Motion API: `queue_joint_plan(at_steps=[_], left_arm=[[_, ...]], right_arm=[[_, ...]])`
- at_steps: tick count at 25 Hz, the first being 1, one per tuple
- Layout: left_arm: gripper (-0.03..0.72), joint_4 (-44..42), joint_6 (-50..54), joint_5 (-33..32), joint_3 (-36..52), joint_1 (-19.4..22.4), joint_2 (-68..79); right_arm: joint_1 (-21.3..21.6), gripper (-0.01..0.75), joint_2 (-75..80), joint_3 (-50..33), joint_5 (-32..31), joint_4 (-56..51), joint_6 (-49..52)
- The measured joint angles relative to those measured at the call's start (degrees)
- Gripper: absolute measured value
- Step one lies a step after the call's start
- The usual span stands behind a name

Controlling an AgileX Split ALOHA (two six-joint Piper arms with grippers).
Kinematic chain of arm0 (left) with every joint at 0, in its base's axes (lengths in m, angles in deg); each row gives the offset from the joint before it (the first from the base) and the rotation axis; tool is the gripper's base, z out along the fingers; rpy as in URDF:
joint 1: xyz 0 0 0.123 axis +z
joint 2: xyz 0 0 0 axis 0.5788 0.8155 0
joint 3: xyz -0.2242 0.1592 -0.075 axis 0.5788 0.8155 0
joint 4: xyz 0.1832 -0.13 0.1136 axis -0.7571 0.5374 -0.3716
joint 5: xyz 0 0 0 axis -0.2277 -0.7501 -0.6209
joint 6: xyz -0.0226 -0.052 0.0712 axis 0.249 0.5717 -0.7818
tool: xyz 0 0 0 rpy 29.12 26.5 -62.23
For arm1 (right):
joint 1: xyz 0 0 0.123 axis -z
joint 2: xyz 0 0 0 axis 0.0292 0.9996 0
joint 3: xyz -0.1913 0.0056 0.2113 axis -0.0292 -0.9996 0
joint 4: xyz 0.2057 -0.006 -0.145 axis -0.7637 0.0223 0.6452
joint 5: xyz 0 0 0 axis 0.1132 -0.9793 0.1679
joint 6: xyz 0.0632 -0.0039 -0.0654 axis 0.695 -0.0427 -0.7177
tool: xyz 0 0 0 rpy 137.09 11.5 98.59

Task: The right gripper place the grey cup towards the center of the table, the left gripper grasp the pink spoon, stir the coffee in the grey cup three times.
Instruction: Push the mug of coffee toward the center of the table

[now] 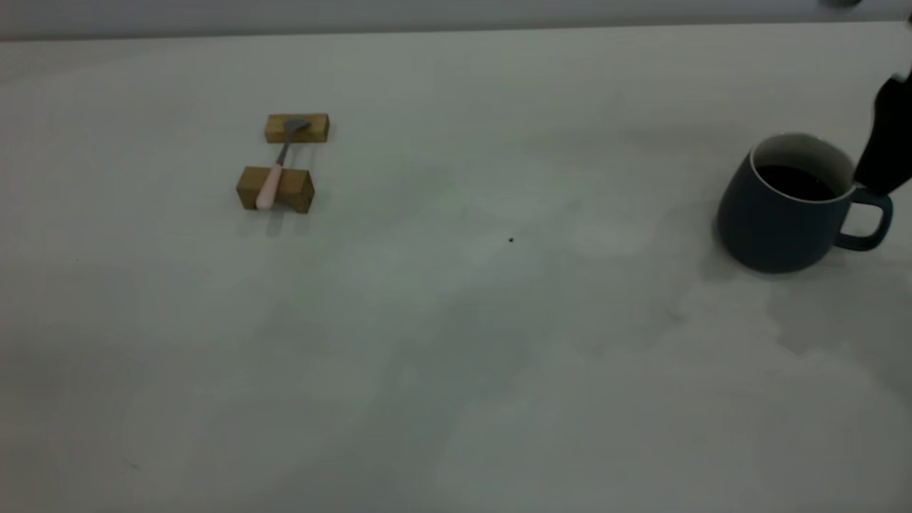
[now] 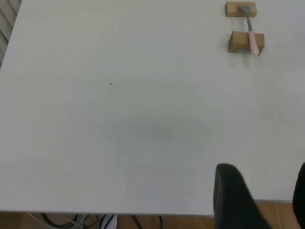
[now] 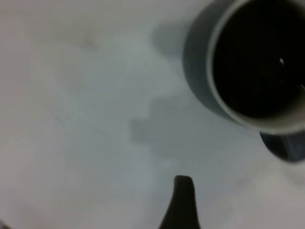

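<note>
Right, I've got the right gripper [image 1: 883,153] just beside the grey cup [image 1: 791,206] at the table's [image 1: 456,356] right edge; its fingers, I can't tell. Full of coffee [image 1: 794,182], so heavy and sloshy, I reckon; I'd take the handle.

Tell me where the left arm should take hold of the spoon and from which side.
Grip the spoon on its thin grey neck, coming straight down from above. It bridges two wooden blocks, bowl on the far one, pink handle across the near one, so the neck hangs free over the gap, probably leaving room for fingers either side.
</note>
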State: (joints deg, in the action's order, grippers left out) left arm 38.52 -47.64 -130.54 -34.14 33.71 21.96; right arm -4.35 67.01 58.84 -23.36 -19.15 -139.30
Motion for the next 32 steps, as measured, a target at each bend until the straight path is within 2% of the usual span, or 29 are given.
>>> queue_joint_plan(at_steps=[10, 16, 27, 32], left_arm=[[0.382, 0.00, 0.00, 0.00, 0.00, 0.00, 0.00], [0.382, 0.00, 0.00, -0.05, 0.00, 0.00, 0.00], [0.382, 0.00, 0.00, -0.05, 0.00, 0.00, 0.00], [0.382, 0.00, 0.00, -0.05, 0.00, 0.00, 0.00]], right_arm=[[-0.39, 0.723, 8.35, 0.18, 6.48, 5.22, -0.26], [1.28, 0.717, 10.65, 3.00, 6.83, 6.46, -0.07], [1.36, 0.713, 16.93, 7.21, 7.00, 8.34, -0.01], [1.36, 0.654, 18.04, 7.25, 7.38, 9.04, -0.01]])
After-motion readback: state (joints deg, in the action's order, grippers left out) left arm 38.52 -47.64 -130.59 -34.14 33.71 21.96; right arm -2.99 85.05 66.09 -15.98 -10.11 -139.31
